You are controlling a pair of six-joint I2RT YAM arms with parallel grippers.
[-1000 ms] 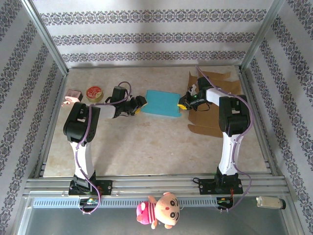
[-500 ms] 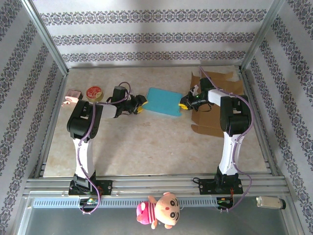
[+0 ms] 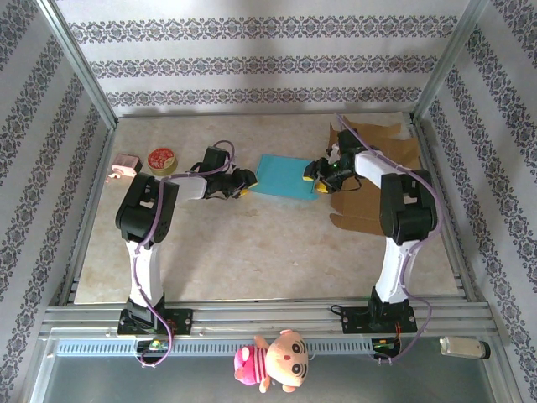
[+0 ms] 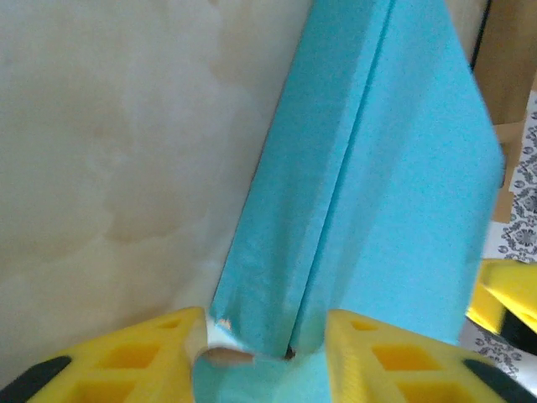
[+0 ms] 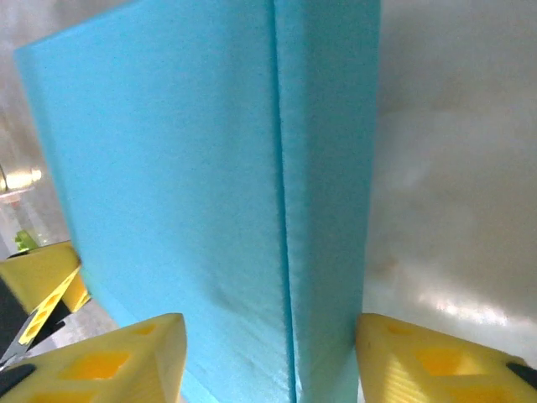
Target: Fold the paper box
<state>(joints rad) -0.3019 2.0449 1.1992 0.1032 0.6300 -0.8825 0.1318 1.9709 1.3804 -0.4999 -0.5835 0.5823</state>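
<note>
The blue paper box (image 3: 284, 175) lies flat on the table between my two arms. My left gripper (image 3: 243, 180) is at the box's left end. In the left wrist view its yellow fingers (image 4: 126, 357) stand open around the end of a folded edge strip of the box (image 4: 352, 193), and the strip's near corner is crumpled. My right gripper (image 3: 315, 175) is at the box's right end. In the right wrist view its gripper (image 5: 268, 361) stands open, straddling the box's narrow side wall (image 5: 327, 168), with the wide blue face running past the left finger.
Flat brown cardboard (image 3: 369, 180) lies under and behind my right arm. A round red tin (image 3: 161, 159) and a small pink object (image 3: 126, 164) sit at the back left. A plush toy (image 3: 273, 359) hangs on the front rail. Metal frame posts border the table.
The right jaws have opened from a tight pinch on the box's right end. The left jaws have narrowed onto the left edge. The box has shifted slightly to the right and turned a little.
</note>
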